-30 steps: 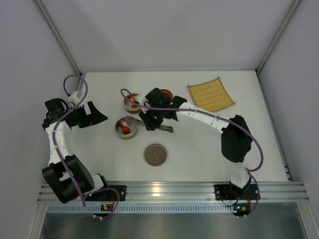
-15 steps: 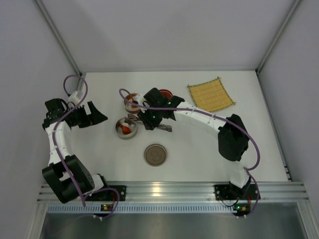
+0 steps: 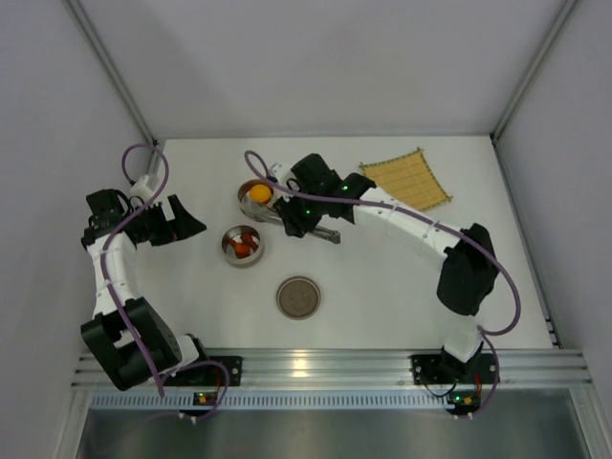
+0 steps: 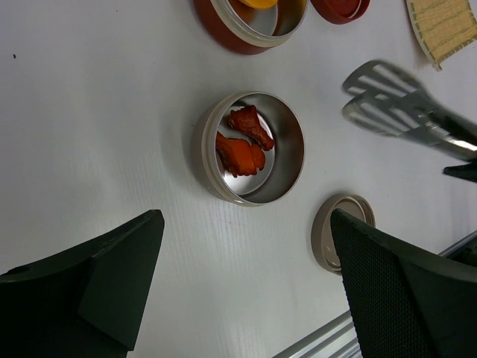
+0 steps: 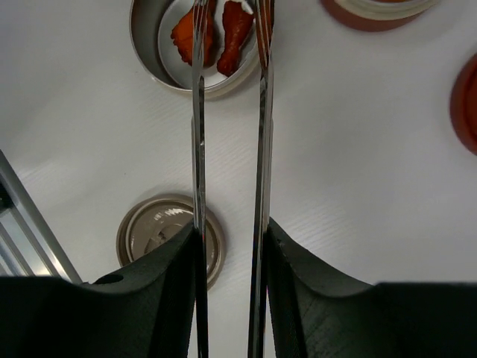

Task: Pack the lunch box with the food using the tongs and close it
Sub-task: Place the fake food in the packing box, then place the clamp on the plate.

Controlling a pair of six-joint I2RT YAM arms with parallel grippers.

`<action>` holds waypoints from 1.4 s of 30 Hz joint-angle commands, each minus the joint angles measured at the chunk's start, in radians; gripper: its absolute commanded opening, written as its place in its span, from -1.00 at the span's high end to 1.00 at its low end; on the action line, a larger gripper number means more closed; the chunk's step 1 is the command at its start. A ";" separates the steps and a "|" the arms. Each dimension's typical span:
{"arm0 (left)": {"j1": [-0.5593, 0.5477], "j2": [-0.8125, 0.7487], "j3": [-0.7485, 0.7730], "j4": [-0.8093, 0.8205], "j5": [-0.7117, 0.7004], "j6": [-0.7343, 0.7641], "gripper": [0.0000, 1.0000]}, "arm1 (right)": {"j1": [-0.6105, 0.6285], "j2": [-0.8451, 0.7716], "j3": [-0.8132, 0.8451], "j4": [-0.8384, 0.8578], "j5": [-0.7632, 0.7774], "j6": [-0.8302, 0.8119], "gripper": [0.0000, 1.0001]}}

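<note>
The right gripper (image 5: 228,242), clamped on the tongs (image 5: 197,149), is easing them apart and backing off the steel tin (image 4: 287,160) at centre where both red-brown lumps (image 4: 242,142) are lying, orange ball (image 3: 259,193) in the red-based tin (image 4: 246,39) above, left gripper (image 4: 246,224) gaping idle, so closing is coming next

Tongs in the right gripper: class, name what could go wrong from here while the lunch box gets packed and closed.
1. The slim tongs are pinched only by the right gripper; they may twist or slip when squeezed.
2. Their tips hang close to the steel tin holding two red-brown pieces; a low sweep could knock its rim.
3. The lid lies well apart from that tin, so after the carry it could seat crooked.
</note>
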 commanded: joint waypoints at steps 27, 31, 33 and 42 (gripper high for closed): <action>0.008 -0.034 0.041 -0.010 -0.028 0.072 -0.96 | -0.953 -0.246 -0.417 0.120 -0.015 -0.319 0.25; 0.007 -0.039 0.023 -0.006 -0.038 0.091 -0.97 | -0.962 -0.203 -0.451 0.166 0.019 -0.346 0.09; 0.008 -0.037 0.018 -0.010 -0.032 0.107 -0.96 | -0.972 -0.180 -0.463 0.176 0.022 -0.350 0.08; 0.007 -0.049 -0.005 -0.033 -0.057 0.183 -0.96 | -0.982 -0.151 -0.509 0.168 0.010 -0.370 -0.20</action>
